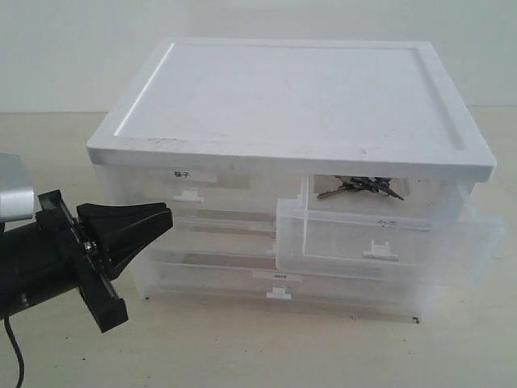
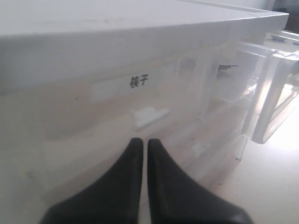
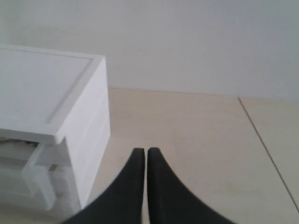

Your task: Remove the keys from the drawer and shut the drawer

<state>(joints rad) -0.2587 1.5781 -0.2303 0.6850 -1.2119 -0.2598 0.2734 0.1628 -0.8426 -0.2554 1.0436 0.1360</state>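
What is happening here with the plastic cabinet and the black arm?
A two-armed robot is working at a small clear drawer cabinet. The upper right drawer is pulled out, and the keys lie at its back, not yet taken. The left gripper hangs in front of the cabinet's left side, its fingers pressed together and holding nothing. The right gripper, also shut and empty, is beside the cabinet, above the table.

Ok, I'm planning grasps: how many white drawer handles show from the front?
3: upper-left handle, bottom handle, and right handle on the open drawer, which may hide a fourth.
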